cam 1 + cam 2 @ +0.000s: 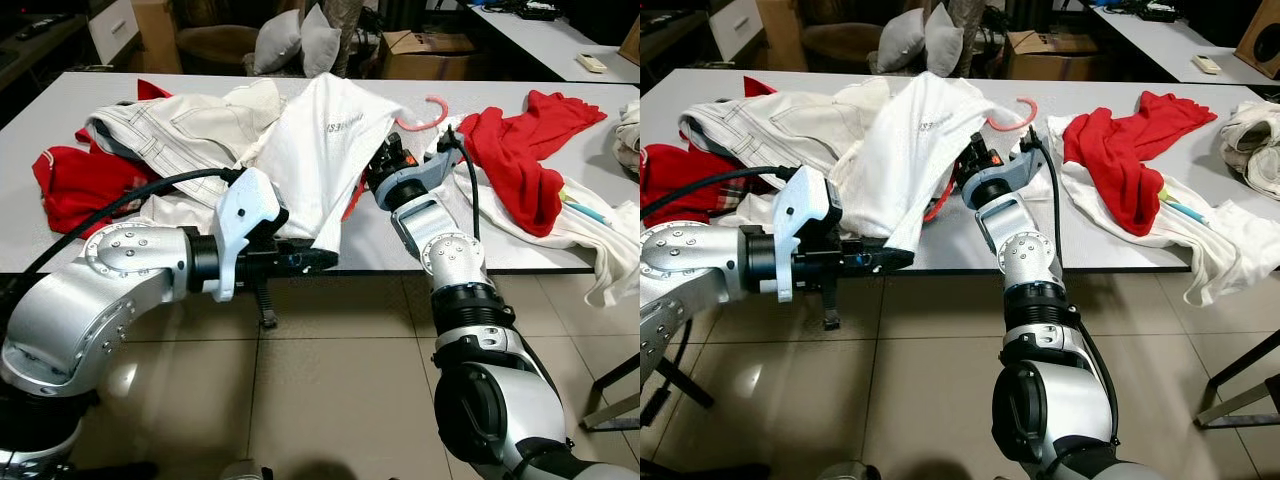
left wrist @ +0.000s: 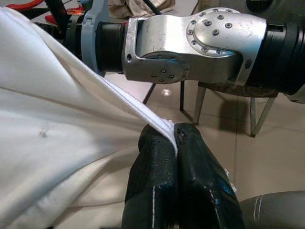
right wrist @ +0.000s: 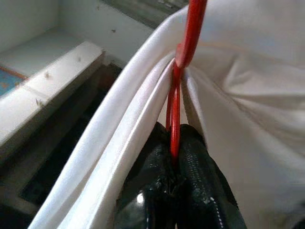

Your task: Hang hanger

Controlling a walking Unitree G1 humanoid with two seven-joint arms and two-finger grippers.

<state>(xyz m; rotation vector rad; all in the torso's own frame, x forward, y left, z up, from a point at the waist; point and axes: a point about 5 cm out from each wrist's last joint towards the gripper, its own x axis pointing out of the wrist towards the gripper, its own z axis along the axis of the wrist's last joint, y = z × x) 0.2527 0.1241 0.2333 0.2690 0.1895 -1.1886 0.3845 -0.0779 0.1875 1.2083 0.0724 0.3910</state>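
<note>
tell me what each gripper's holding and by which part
The left gripper pinches the white garment by its hem edge. The right gripper clamps the red hanger on its thin wire below the hook.

The left hand (image 2: pixel 175 143) pinches the hem of a white garment (image 2: pixel 57 143) between closed black fingers (image 2: pixel 152 181); just beyond it, the other silver arm (image 2: pixel 200 45) crosses above tiled floor (image 2: pixel 267 152)

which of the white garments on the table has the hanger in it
The white shirt in the middle, pinched by the left gripper; the red hanger, held by the right gripper, runs into it.
</note>
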